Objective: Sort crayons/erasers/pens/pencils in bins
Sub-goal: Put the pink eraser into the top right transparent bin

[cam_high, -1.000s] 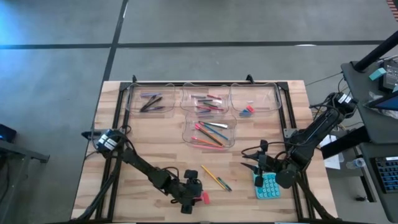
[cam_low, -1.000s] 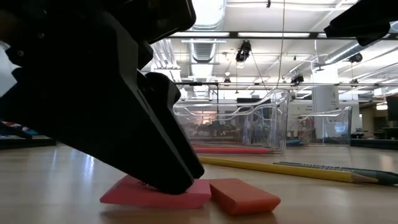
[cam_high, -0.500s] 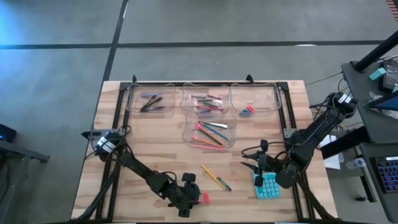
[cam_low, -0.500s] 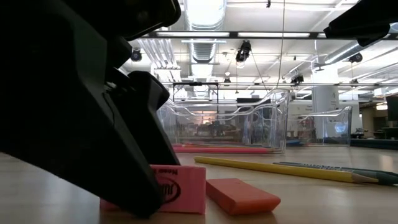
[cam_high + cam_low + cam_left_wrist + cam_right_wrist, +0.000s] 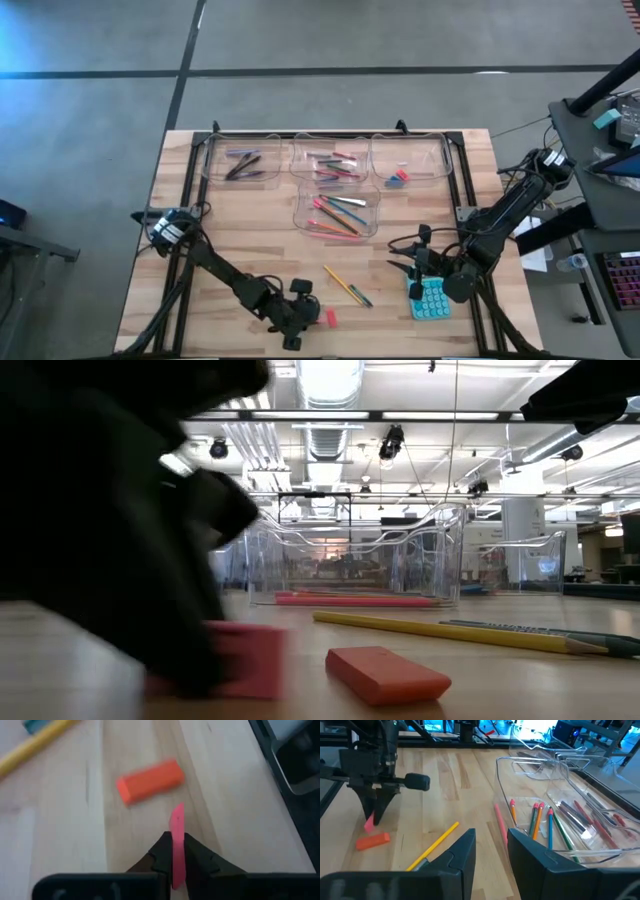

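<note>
The left gripper [image 5: 173, 856] pinches a pink eraser [image 5: 176, 840] on edge between its fingertips — an orange-red eraser [image 5: 150, 781] lies just beyond, apart.

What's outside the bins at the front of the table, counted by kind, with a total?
Erasers: 2, the pink eraser between the fingers of the left gripper and the orange eraser on the wood.
Pencils: 3, the yellow pencil, the green pencil and the pink pencil.
Calculators: 1, the teal calculator.
Total: 6.
</note>
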Available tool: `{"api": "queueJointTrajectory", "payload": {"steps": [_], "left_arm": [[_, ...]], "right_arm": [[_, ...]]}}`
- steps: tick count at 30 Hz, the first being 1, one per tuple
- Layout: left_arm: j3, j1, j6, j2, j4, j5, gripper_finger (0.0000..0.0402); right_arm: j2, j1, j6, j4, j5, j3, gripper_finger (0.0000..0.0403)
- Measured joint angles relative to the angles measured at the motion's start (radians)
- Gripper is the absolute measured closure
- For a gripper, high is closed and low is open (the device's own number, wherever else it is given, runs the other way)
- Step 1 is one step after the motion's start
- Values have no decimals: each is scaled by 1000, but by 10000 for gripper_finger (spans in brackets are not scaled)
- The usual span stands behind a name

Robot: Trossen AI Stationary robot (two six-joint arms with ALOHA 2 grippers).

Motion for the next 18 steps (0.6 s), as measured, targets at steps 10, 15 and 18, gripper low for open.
{"api": "queueJointTrajectory", "payload": {"steps": [10,15,18], "left_arm": [[-14,50,142,-230,-13,-326,395],[-10,123,243,-230,192,-337,395],[-12,162,252,-217,231,-334,395]], "right_arm": [[24,0,-37,97,0,-3,300],[103,-1,-242,342,-54,-7,299],[148,-4,-314,414,-70,8,285]]}}
